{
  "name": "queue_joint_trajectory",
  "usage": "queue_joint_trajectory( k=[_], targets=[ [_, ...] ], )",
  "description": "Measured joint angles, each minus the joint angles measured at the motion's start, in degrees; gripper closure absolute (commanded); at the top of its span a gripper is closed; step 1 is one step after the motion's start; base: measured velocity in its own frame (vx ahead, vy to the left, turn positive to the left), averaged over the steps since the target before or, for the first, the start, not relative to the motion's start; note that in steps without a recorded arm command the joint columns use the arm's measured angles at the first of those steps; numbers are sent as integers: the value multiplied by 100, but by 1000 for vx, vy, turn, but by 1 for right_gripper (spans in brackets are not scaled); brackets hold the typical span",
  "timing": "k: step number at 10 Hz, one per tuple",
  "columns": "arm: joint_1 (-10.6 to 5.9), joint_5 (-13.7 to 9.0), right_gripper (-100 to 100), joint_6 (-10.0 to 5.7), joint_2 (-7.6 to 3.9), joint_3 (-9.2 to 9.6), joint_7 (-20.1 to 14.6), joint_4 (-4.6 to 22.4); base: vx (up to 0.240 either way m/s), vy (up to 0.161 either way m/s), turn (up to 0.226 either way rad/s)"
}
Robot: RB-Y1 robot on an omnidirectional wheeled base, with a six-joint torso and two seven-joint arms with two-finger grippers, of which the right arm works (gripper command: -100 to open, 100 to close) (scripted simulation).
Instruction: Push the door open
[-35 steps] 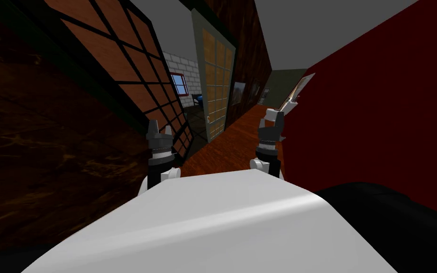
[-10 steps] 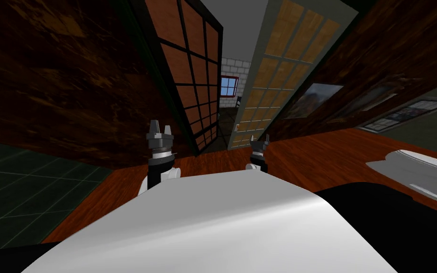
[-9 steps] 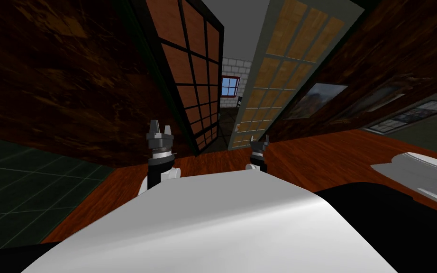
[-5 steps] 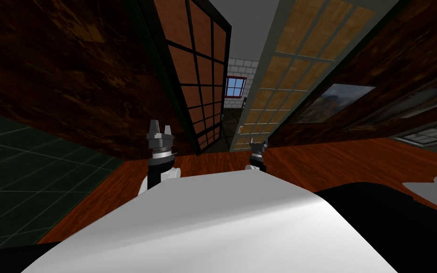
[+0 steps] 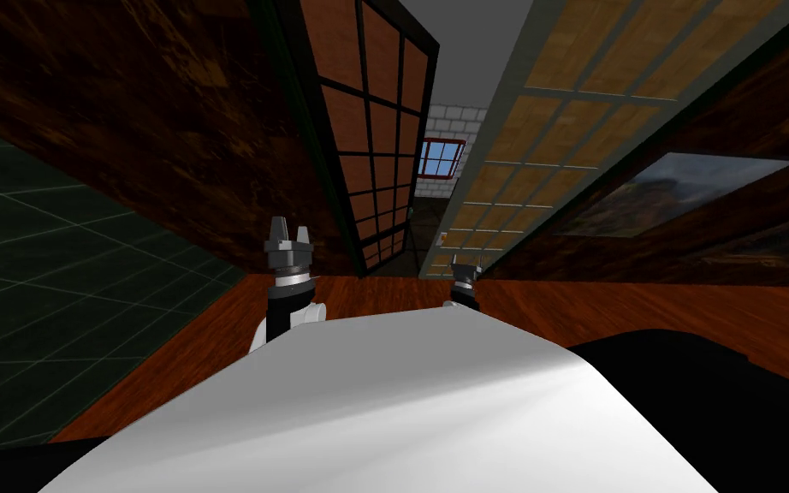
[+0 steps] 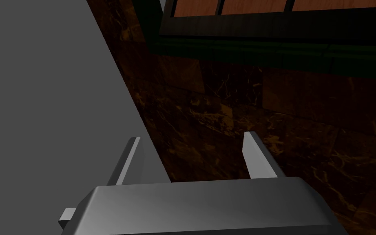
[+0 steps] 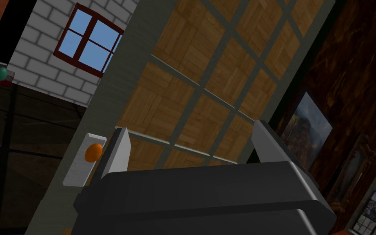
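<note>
A door [image 5: 555, 120] with a grey frame and light wood panes stands ajar on the right of a narrow gap. My right gripper [image 5: 467, 271] is low in front of its near edge. In the right wrist view the same door [image 7: 207, 81] is close ahead; its orange knob [image 7: 93, 152] on a white plate sits just beside one finger of my open right gripper [image 7: 193, 147], which holds nothing. My left gripper [image 5: 288, 229] is raised by the dark brown wall. In the left wrist view that gripper [image 6: 193, 157] is open and empty.
A second door [image 5: 376, 128], black-framed with reddish panes, flanks the gap on the left. Beyond the gap are a white brick wall and a red-framed window [image 5: 441, 158]. A picture [image 5: 667, 193] hangs on the dark wall to the right. Green tiles [image 5: 59, 282] meet the red-brown floor [image 5: 641, 317].
I have turned toward the gap and moved closer, so the light door looms larger. My right arm has come down from beside the red wall to the light door's edge. The left arm has held still.
</note>
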Motion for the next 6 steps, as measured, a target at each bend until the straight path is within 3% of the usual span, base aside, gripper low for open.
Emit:
queue_joint_trajectory(
  k=[3,4,6],
  targets=[
    [14,-226,-100,-128,-26,20,-296,295,29,-100,207],
    [2,-301,-100,-178,-40,21,-398,409,13,-143,353],
    [-4,-483,-100,-205,-48,14,-577,566,8,-98,134]
  ],
)
